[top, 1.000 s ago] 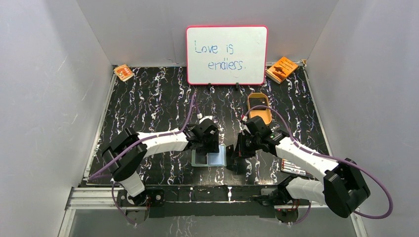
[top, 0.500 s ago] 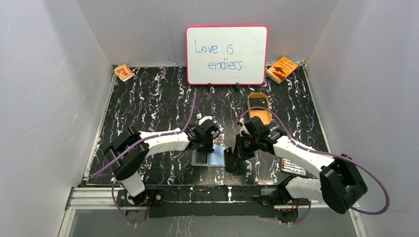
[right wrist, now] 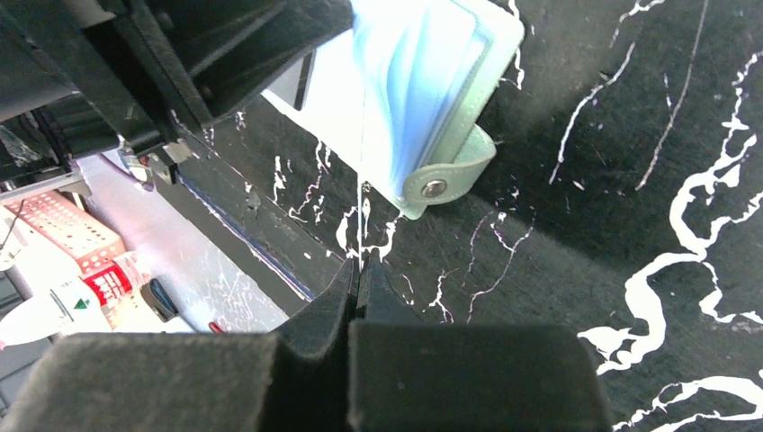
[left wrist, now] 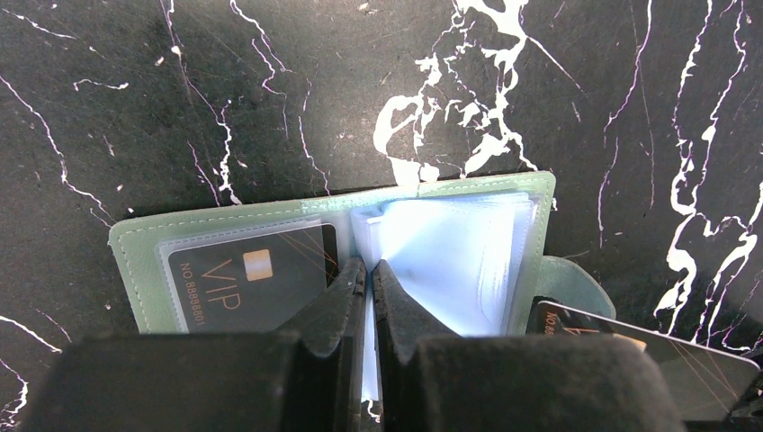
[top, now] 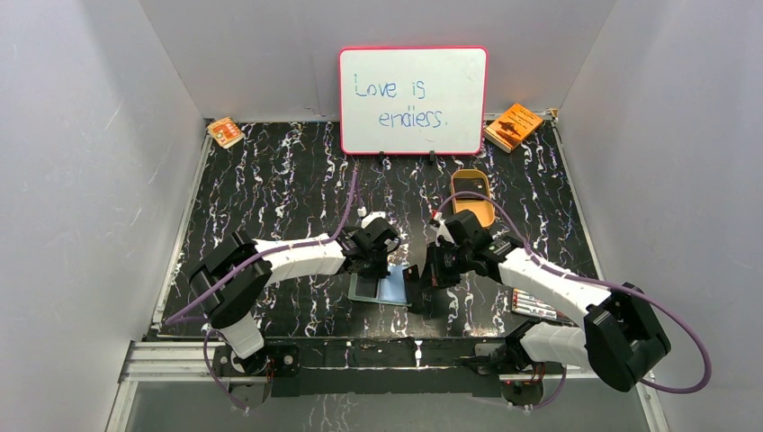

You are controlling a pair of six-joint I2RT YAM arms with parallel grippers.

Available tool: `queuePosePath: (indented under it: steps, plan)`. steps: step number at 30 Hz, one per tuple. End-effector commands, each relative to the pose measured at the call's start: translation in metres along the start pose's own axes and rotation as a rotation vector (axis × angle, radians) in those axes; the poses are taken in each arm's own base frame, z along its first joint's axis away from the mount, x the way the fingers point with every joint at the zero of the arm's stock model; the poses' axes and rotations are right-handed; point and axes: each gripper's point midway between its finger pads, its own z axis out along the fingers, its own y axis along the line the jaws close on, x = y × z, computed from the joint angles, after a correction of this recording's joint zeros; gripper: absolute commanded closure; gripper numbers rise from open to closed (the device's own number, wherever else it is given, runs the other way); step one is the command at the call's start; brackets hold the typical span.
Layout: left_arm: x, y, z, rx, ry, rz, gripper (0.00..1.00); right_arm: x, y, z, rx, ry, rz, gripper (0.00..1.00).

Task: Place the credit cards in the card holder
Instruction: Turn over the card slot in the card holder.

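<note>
The card holder (left wrist: 315, 216) lies open on the black marbled table, green outside with pale blue sleeves (left wrist: 459, 261) fanned up. A dark credit card (left wrist: 243, 279) marked VIP sits in its left pocket. My left gripper (left wrist: 369, 265) is shut on one pale sleeve at the holder's spine. My right gripper (right wrist: 360, 261) is shut on a second dark credit card (left wrist: 630, 337), seen edge-on as a thin line (right wrist: 363, 211) just short of the holder (right wrist: 432, 81) and its snap strap (right wrist: 441, 184). From above, the left gripper is over the holder (top: 369, 290) and the right one just right of it.
A whiteboard (top: 413, 99) stands at the back. A tan oval tray (top: 471, 196) lies behind the right arm. Orange booklets (top: 514, 125) (top: 225, 131) sit in the far corners. A flat striped pack (top: 538, 306) lies by the right arm near the front edge.
My left gripper has closed on a pale sleeve of the holder. My right gripper has carried its card leftward, closer to the holder's right edge.
</note>
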Motion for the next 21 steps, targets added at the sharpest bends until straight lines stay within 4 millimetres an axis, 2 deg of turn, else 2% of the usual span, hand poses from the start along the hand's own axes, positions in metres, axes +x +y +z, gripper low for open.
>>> queuePosePath:
  steps: [1, 11, 17, 21]
  plan:
    - [0.030, 0.028, 0.011, -0.099, 0.083, 0.025, 0.99, -0.019, 0.023, -0.005, -0.082, -0.054, -0.060, 1.00]
    - [0.030, 0.028, 0.010, -0.099, 0.081, 0.020, 1.00, -0.017, 0.021, 0.007, -0.087, 0.006, -0.036, 1.00]
    - [0.030, 0.029, 0.010, -0.102, 0.081, 0.021, 1.00, -0.020, 0.022, 0.007, -0.082, -0.001, -0.035, 1.00]
    - [0.031, 0.029, 0.011, -0.102, 0.081, 0.021, 1.00, -0.029, 0.021, 0.002, -0.056, -0.053, -0.043, 1.00]
